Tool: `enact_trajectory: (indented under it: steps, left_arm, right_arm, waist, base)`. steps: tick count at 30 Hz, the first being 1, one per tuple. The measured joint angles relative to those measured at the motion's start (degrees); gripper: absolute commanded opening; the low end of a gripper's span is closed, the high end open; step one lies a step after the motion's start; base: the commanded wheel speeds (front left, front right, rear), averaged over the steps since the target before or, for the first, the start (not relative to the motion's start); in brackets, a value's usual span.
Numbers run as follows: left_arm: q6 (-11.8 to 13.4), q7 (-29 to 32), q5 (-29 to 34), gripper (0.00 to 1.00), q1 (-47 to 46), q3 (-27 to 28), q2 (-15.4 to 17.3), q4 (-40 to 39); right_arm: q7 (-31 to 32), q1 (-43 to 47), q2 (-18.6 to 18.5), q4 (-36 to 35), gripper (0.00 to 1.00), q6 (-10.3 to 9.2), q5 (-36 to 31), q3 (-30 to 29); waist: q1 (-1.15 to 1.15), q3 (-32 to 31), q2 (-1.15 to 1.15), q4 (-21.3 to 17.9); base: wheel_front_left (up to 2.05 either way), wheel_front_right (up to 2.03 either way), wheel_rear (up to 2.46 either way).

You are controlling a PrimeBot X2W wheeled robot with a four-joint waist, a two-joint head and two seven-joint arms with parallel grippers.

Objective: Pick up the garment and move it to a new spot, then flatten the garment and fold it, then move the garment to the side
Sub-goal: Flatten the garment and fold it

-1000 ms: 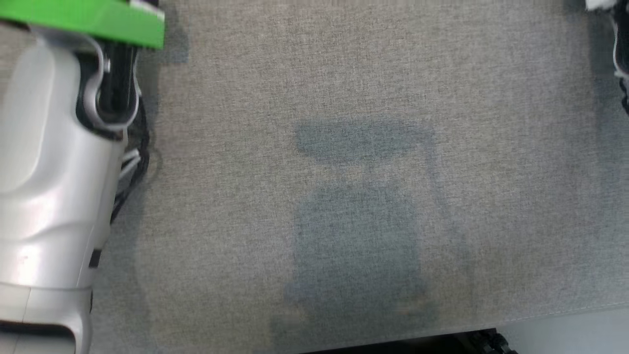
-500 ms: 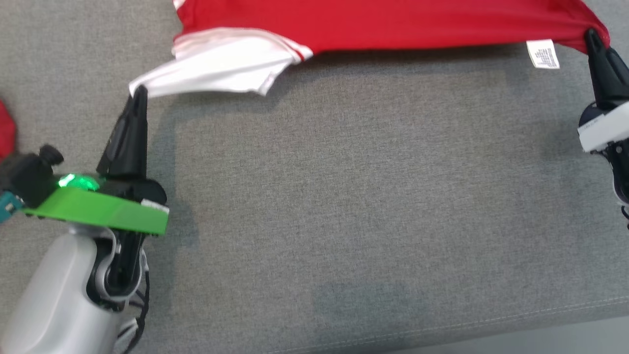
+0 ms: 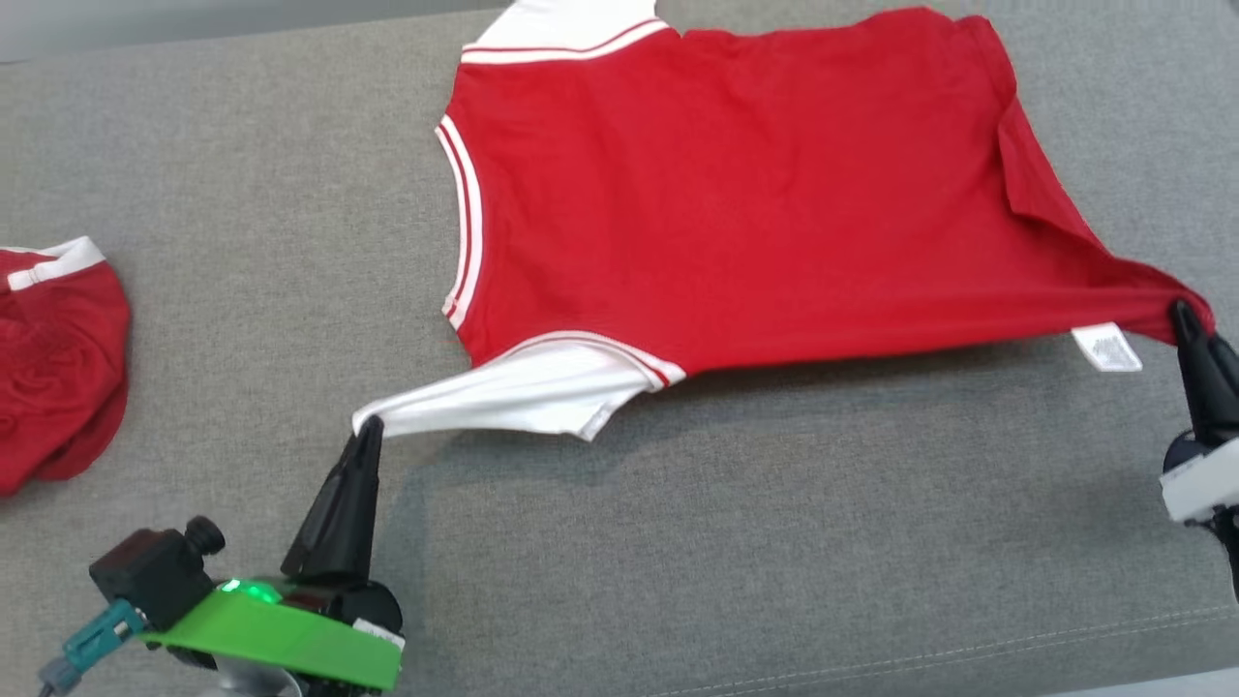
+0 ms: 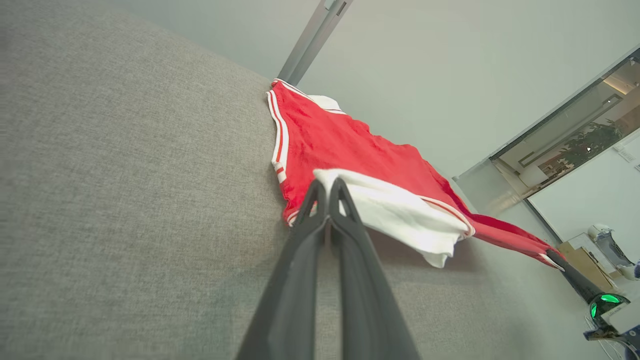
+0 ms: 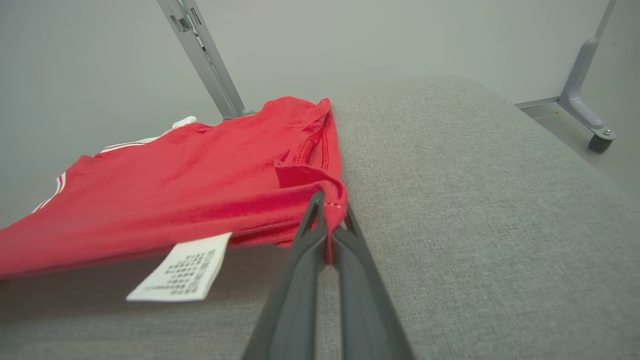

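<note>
The garment (image 3: 736,194) is a red T-shirt with white sleeves and white stripes, spread across the grey padded table (image 3: 774,542). My left gripper (image 3: 366,433) is shut on the tip of its white sleeve (image 3: 513,397), pulling it toward the near left. My right gripper (image 3: 1183,318) is shut on the red hem corner at the right, by a white care label (image 3: 1106,347). The left wrist view has the white sleeve (image 4: 400,215) pinched at the fingertips (image 4: 327,186). In the right wrist view the red hem (image 5: 320,200) is clamped between the fingers (image 5: 327,205).
A second red garment with white trim (image 3: 53,358) lies bunched at the table's left edge. The table's near edge seam (image 3: 968,653) runs along the bottom. Metal frame legs (image 5: 205,55) stand behind the table, one with a caster (image 5: 597,142).
The head camera has tilted up, so the whole shirt now shows instead of bare table. Both grippers keep their hold on the sleeve and the hem corner.
</note>
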Motion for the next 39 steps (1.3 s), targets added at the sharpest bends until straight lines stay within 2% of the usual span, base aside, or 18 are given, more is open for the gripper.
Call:
enact_trajectory:
  steps: [8, 12, 15, 23, 31, 35, 36, 38, 39]
  left_arm:
    - [3.0, 2.3, -1.1, 0.0, 5.1, -0.8, 1.0, -5.5]
    - [4.0, 4.3, -1.4, 0.0, 4.0, -1.6, 0.6, -4.7]
    - [4.3, 6.0, -1.4, 0.0, -0.1, -2.5, -1.0, -2.4]
    - [2.2, 8.1, -0.7, 0.0, -13.1, -4.5, -5.3, 7.6]
    - [0.4, 6.3, 3.1, 0.0, -24.0, -4.7, -7.2, 16.6]
    - [-2.2, 5.2, 3.6, 0.0, -28.2, -5.4, -8.5, 20.6]
    - [-2.7, 4.6, 4.4, 0.0, -29.2, -5.8, -8.7, 21.9]
    - [-3.3, 3.5, 5.6, 0.0, -31.4, -6.1, -9.1, 24.4]
    - [-3.5, 2.8, 6.6, 0.0, -32.4, -6.3, -9.4, 25.8]
  right_arm:
    - [0.0, 11.6, -0.1, -4.8, 0.0, -0.01, -1.2, -2.8]
    - [2.4, 10.9, 0.5, -3.6, 0.0, -0.01, -0.5, -1.9]
    - [5.2, 7.6, 1.6, -1.5, 0.0, -0.03, -0.3, -0.6]
    - [9.5, -5.2, 4.6, 7.1, 0.0, -0.04, 0.0, 1.3]
    - [8.5, -17.6, 5.8, 12.4, 0.0, -0.04, -1.6, 4.7]
    - [8.1, -22.5, 5.9, 15.6, 0.0, -0.04, -2.0, 6.9]
    - [8.1, -23.5, 5.9, 16.5, 0.07, -0.04, -2.0, 7.6]
    - [7.6, -25.2, 6.0, 18.3, 0.48, -0.04, -2.1, 8.7]
    - [7.0, -25.8, 6.0, 19.0, 1.0, -0.04, -2.1, 9.1]
  waist:
    - [0.0, -3.3, 0.0, -0.4]
    - [0.0, -3.1, 0.0, -1.3]
    - [0.0, -2.4, 0.0, -1.6]
    - [0.0, 0.7, 0.0, -2.2]
    - [0.0, 4.7, 0.0, -2.4]
    - [0.01, 6.8, 0.0, -2.5]
    - [0.01, 7.4, 0.0, -2.5]
    - [0.0, 8.4, 0.0, -2.5]
    - [0.01, 8.9, 0.0, -2.4]
  base:
    - [0.0, 0.0, 0.0]
    - [0.0, 0.0, 0.0]
    - [0.0, 0.0, 0.0]
    - [0.0, 0.0, 0.0]
    - [0.0, 0.0, 0.0]
    - [0.0, 0.0, 0.0]
    - [0.0, 0.0, 0.0]
    - [0.0, 0.0, 0.0]
    - [0.0, 0.0, 0.0]
